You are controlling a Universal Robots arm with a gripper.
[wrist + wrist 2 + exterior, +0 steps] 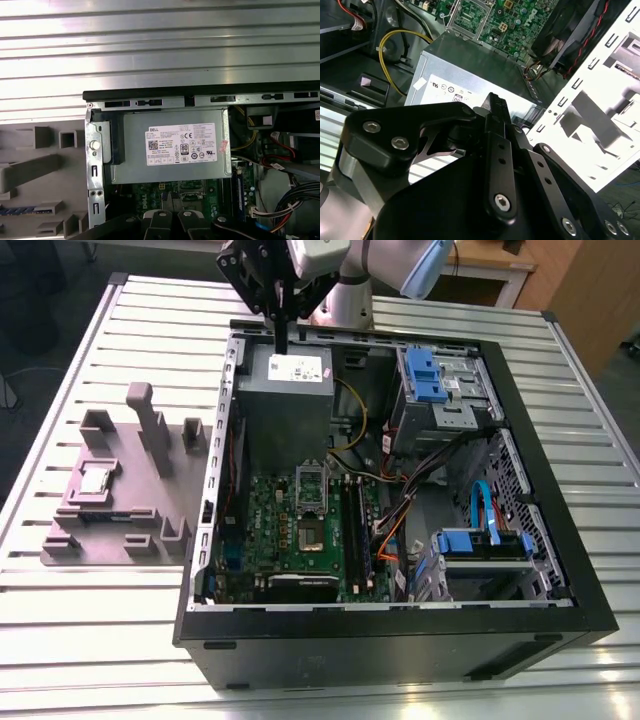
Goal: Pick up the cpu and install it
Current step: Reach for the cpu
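The cpu (97,480), a small silvery square chip, lies flat in a recess of the grey fixture (120,515) on the exterior view's left, beside the open computer case (400,630). My gripper (283,343) hangs high above the case's back edge, over the grey power supply box (285,390), far from the cpu. In the second wrist view the gripper (496,102) has its black fingers pressed together with nothing between them. The dark square socket (312,537) sits on the green motherboard (270,530), with its metal frame (312,480) raised behind it.
Blue drive bays (432,375) and bundles of cables (440,470) fill the case on the exterior view's right. Upright posts (150,425) rise from the fixture. The ribbed metal table (100,630) surrounds everything. In the first wrist view the power supply box (170,150) lies directly below.
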